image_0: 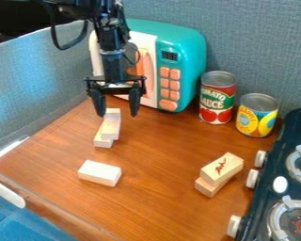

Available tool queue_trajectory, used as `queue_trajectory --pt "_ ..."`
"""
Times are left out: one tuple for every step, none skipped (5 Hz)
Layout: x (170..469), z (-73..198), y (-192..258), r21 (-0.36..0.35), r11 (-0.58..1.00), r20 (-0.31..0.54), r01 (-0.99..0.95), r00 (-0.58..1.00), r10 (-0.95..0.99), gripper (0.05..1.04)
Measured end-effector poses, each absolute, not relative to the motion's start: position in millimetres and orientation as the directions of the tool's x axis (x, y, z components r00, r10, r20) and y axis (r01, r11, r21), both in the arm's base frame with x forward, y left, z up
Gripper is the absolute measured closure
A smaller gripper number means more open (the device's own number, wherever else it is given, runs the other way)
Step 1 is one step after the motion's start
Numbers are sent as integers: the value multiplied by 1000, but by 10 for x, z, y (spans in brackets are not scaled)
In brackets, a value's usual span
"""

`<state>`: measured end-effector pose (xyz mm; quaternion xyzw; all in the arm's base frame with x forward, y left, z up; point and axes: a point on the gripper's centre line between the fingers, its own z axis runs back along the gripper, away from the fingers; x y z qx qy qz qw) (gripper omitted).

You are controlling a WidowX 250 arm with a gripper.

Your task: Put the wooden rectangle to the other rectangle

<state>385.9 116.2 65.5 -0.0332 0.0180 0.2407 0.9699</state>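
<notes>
Pincer [118,113] hangs wide open in front of the toy microwave [189,61], holding nothing, probably to straddle something in the pale pile [111,128] near that microwave. Loose wooden rectangle [99,172] lies farther out front, guessing it's waiting for pairing. Can't really tell how the pile overlaps, and the arm [110,56] hides some microwave, lol.

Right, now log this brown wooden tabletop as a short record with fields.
tool: black two-finger gripper, open, empty
front left: pale rectangular wooden block, lying alone
under tool in view: pale wooden blocks, overlapping
front right: wooden block with red mark, atop another
back: teal-and-white toy microwave, red can, yellow can
right edge: black toy stove
</notes>
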Motion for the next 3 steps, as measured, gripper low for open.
queue_trajectory --pt "3991 536 898 -58 951 -71 -304 951 300 83" --pt "4107 587 603 -52 984 -46 -172 984 170 83" --pt "4156 596 479 -63 993 -44 -95 995 92 83"
